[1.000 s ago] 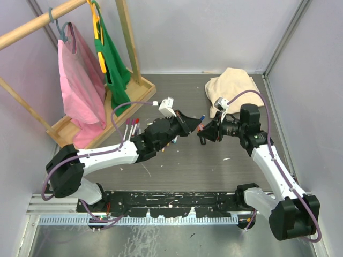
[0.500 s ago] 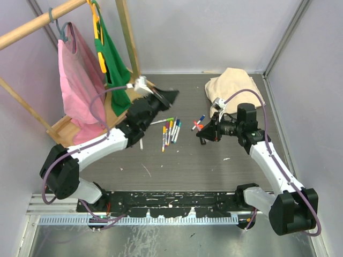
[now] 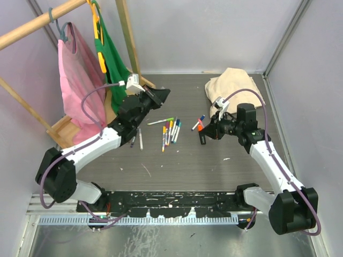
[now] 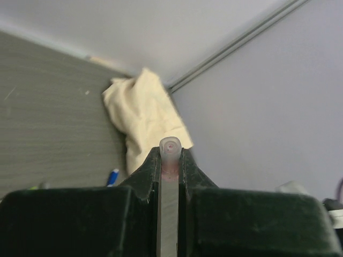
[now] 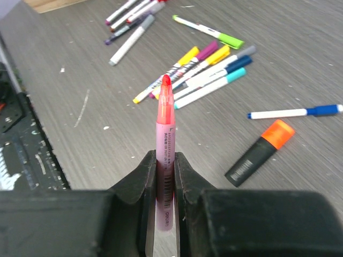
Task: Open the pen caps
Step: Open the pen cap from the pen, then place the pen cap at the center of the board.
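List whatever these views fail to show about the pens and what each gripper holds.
- Left wrist view: the pale pinkish piece clamped in the left gripper is blurred, its length hidden by the jaws; cap or not, unclear.
- Top external view: that piece is too small, masked by the gripper body.
- Right wrist view: the pink pen has its rear end visible between the right gripper's fingers; pens at the top edge are cut off by the frame.

Likely robot lab, plain walls (image 3: 214, 32), mounting rail (image 3: 177, 219)
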`<state>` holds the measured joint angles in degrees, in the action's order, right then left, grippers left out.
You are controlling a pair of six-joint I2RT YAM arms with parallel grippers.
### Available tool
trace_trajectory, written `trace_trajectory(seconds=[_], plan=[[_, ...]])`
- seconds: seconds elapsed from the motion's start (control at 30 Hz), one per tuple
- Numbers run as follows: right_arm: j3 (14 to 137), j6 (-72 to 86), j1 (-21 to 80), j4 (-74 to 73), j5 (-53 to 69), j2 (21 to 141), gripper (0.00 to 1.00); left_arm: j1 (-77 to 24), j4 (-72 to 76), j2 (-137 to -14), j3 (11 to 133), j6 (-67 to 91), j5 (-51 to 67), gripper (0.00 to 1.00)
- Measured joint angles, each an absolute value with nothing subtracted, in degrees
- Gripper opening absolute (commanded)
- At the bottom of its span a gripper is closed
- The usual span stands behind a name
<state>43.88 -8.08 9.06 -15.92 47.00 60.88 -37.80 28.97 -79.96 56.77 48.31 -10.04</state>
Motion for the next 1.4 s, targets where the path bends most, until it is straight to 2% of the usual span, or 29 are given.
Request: trace_trajectory(seconds=[0.33,0.43,0.57,0.67,0.97,1.17,1.4], plan=[[45.52,-8.62,8.1,-16.56,31.35,65.63,0.02,-31.99,15.16,-94.96,59.13,45.89,-5.45,0.0],[45.52,-7.31,7.35,-16.45,27.18,67.88,0.03,-31.4,7.75,-100.95,64.88,45.3,-6.63,0.0],[45.52,-5.5,6.9,-16.32,22.35,70.98,0.04,-31.33,-5.19,-110.45,78.63,44.45,-11.0,0.0],[45.54,-4.56,6.9,-16.29,20.62,73.28,0.04,-31.24,-12.93,-115.48,86.19,43.81,-14.26,0.0],[46.37,-3.95,6.9,-16.4,18.7,77.28,0.07,-29.82,-27.03,-126.32,98.54,42.06,-19.46,0.01],[47.4,-3.49,6.9,-16.36,15.27,78.72,0.08,-28.77,-32.08,-131.59,105.95,40.91,-20.38,0.04],[48.05,-2.87,6.9,-16.62,13.58,82.65,0.08,-28.1,-33.89,-133.25,108.84,40.84,-20.27,0.07]])
